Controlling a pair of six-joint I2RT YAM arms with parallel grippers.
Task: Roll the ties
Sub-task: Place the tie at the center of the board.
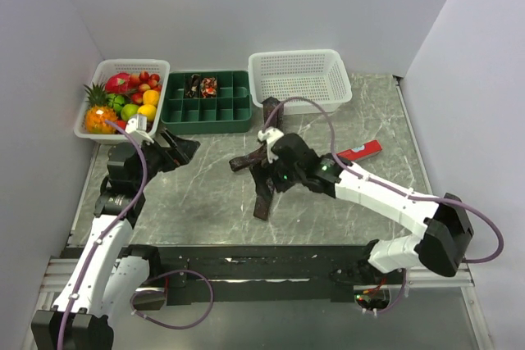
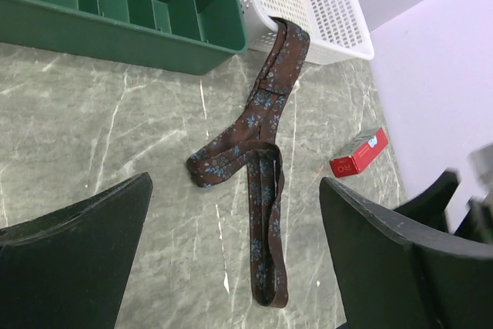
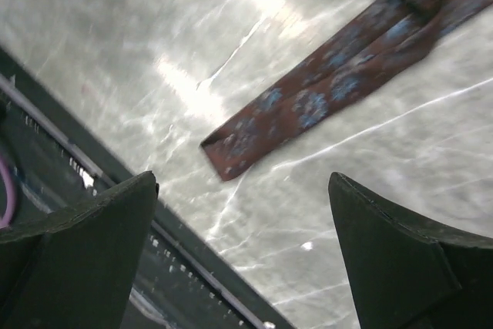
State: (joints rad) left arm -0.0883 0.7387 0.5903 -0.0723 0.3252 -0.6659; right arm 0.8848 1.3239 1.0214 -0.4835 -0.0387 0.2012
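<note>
A robotics lab test cell. Plain white partition walls (image 1: 246, 6) box in a grey marble-patterned tabletop (image 1: 205, 202), with two white-and-black robot arms (image 1: 385, 198) mounted on a metal rail (image 1: 271, 286).

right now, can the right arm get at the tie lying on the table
Probably yes: the right end effector hovers open just above the loose end of the tie, and nothing lies between them on the table.

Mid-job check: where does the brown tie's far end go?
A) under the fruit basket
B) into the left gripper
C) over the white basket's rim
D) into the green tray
C: in the left wrist view the tie runs up over the rim of the white basket.
</note>
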